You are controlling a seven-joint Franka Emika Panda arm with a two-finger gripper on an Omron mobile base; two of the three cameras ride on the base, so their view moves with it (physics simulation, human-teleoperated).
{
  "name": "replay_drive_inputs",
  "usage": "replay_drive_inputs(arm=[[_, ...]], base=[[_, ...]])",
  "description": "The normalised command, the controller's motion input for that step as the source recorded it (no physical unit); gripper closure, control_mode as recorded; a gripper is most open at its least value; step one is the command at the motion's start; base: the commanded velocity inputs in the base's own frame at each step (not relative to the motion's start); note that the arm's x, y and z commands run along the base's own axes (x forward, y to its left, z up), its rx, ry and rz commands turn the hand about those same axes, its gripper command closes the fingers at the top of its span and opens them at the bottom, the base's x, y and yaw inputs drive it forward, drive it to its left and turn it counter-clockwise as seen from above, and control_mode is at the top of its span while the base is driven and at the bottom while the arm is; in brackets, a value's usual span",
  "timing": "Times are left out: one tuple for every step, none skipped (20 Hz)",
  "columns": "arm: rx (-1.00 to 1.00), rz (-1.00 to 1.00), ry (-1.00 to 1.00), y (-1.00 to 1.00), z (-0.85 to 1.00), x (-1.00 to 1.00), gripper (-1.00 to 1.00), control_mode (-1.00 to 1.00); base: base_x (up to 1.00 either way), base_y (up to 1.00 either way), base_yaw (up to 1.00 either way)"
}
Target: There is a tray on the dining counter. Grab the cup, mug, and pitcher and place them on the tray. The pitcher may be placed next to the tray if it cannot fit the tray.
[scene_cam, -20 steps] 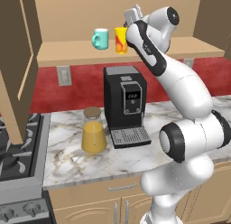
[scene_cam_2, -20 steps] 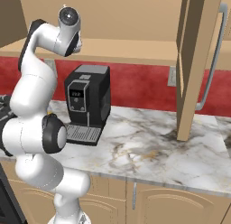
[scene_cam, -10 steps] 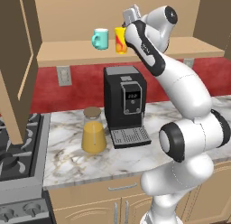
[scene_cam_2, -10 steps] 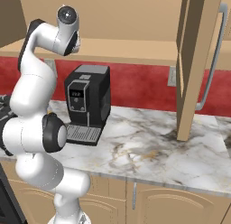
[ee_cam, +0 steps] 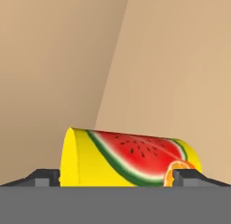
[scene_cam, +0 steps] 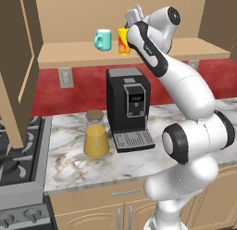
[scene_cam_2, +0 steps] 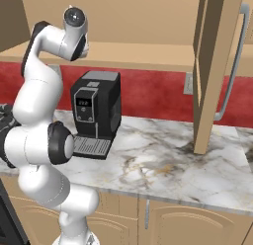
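The yellow cup [scene_cam: 122, 41] with a watermelon print stands on a wooden shelf [scene_cam: 69, 55], just right of the teal mug [scene_cam: 103, 39]. My gripper [scene_cam: 129, 29] is raised to shelf height at the cup, partly covering it. In the hand view the cup [ee_cam: 131, 157] lies sideways across the frame beyond my two dark fingertips [ee_cam: 45, 177], and the gripper [ee_cam: 117, 179] is open but not around it. The pitcher [scene_cam: 96, 134] of orange liquid stands on the marble worktop, left of the coffee machine. The tray and the dining counter are out of view.
A black coffee machine [scene_cam: 128, 108] stands on the worktop [scene_cam_2: 163, 165] under the shelf, directly below my arm. A stove [scene_cam: 18, 169] lies at the left. Open cabinet doors hang at the left [scene_cam: 16, 62] and at the right [scene_cam_2: 217, 66].
The hand has crept slightly left, closer onto the cup. The jaws stay open and nothing else has moved.
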Motion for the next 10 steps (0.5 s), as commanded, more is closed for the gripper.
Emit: replay_drive_inputs(arm=[[0.0,0.0,0.0,0.0,-0.11,0.24,-1.0,-1.0],[0.0,0.0,0.0,0.0,-0.11,0.22,-1.0,-1.0],[0.0,0.0,0.0,0.0,-0.06,0.24,-1.0,-1.0],[0.0,0.0,0.0,0.0,-0.05,0.25,-1.0,-1.0],[0.0,0.0,0.0,0.0,-0.04,0.21,-1.0,-1.0],[0.0,0.0,0.0,0.0,-0.03,0.12,-1.0,-1.0],[0.0,0.0,0.0,0.0,-0.03,0.04,-1.0,-1.0],[0.0,0.0,0.0,0.0,-0.05,0.0,-1.0,-1.0],[0.0,0.0,0.0,0.0,-0.06,0.0,-1.0,-1.0],[0.0,0.0,0.01,0.0,-0.04,0.0,-1.0,-1.0]], base=[[0.0,0.0,0.0],[0.0,0.0,0.0],[0.0,0.0,0.0],[0.0,0.0,0.0],[0.0,0.0,0.0],[0.0,0.0,0.0],[0.0,0.0,0.0],[0.0,0.0,0.0],[0.0,0.0,0.0],[0.0,0.0,0.0]])
